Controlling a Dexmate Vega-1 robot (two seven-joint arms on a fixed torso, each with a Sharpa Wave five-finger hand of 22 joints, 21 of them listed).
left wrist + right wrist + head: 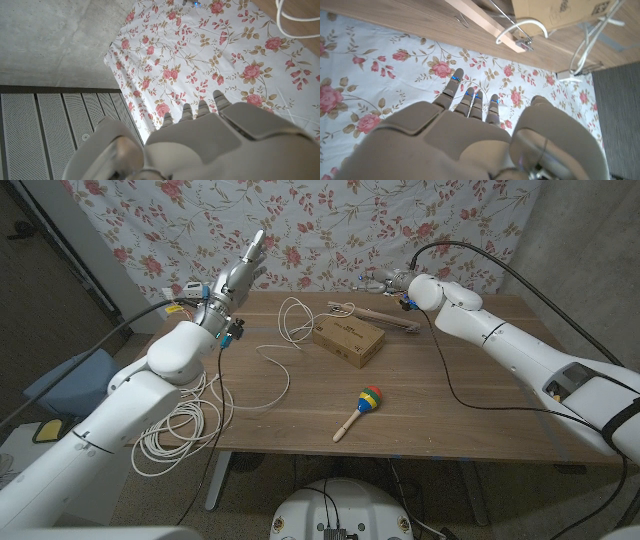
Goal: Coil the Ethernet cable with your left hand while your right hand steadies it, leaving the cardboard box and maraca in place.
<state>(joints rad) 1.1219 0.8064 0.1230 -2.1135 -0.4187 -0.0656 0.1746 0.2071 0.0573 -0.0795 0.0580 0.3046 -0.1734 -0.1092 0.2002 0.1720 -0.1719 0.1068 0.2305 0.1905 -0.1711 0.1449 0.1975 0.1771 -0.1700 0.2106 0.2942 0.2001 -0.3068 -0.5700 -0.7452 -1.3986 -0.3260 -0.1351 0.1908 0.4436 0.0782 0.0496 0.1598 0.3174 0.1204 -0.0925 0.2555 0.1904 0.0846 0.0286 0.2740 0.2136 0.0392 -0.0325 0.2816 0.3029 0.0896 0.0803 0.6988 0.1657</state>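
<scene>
White cable point(285, 345) trails toward the near-left edge, below the raised, empty left hand point(243, 272); right hand point(385, 279) unclear.

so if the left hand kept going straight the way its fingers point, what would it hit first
Most likely the floral curtain. The left hand is raised off the table at its far left corner, fingers aimed up and away, and its wrist view shows nothing between the fingertips and the cloth. Depth is unclear, though.

Floral curtain point(330, 220) behind wooden table point(480, 390)
</scene>
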